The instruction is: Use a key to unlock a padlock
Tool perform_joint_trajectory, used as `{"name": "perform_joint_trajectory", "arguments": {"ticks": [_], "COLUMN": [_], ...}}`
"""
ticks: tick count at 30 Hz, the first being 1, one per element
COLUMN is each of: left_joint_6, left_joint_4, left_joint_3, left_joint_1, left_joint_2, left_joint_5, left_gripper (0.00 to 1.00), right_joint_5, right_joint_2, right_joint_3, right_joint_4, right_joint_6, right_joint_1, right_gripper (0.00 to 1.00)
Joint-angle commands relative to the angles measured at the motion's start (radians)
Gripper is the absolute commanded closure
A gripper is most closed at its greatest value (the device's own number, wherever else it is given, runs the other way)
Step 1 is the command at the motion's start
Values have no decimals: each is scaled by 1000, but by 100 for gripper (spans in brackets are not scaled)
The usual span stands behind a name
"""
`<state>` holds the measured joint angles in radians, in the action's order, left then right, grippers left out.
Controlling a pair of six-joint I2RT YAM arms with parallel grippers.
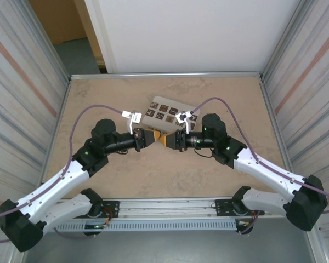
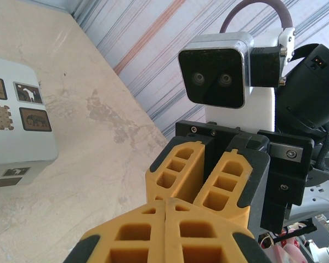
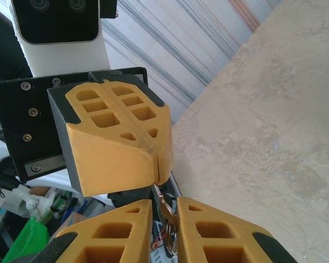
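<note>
Top external: shows left pincer (image 1: 148, 137) and right pincer (image 1: 164, 140) meeting tip to tip above the middle of the worktop (image 1: 109, 93), just in front of a white box (image 1: 162, 109) with dark tiles. Too small there to make out what sits between the yellow tips. Hides the box's near edge behind both wrists.

Right wrist: finds the left pincer pressed together, with the upper end of a thin silvery key (image 3: 163, 211) caught in its seam. Finds the rest of the key hanging in the gap of the right pincer, spread a little, seemingly clear of both fingers. Shows the key's lower end and its ring just above the bottom edge. Cannot tell how deep the key sits in the seam.

Left wrist: crops the box at the left edge.
</note>
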<state>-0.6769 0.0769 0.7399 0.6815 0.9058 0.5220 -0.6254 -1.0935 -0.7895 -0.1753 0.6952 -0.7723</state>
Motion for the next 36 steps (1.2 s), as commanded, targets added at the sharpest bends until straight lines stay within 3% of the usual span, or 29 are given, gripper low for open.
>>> {"name": "perform_joint_trajectory", "arguments": {"ticks": [1,9,18,21,23,29,36], "left_joint_6": [-5,-9,-9,-5,1,73,148], "left_joint_4": [31,39,33,22,4,-148,-343], "left_joint_3": [-13,-20,-31,-38,-39,-24,-57], "left_joint_1": [-4,-4,-5,-8,-11,-12,-12], "left_joint_2": [-21,-23,-45,-62,-75,-121,-157], "left_joint_5": [-23,-31,-66,-82,-99,-191,-377], "left_gripper": [100,100,100,90,75,44,25], "right_joint_5": [-4,-2,21,42,52,53,4], "right_joint_2": [0,0,7,13,15,23,-7], "right_joint_3": [-1,2,3,-8,-17,-49,-47], "right_joint_4": [-4,2,33,76,114,232,287], "right_joint_6": [-10,-8,-18,-42,-64,-141,-194], "right_joint_1": [-8,-9,-9,-7,0,61,206], "right_gripper": [83,86,98,100,100,100,100]}}
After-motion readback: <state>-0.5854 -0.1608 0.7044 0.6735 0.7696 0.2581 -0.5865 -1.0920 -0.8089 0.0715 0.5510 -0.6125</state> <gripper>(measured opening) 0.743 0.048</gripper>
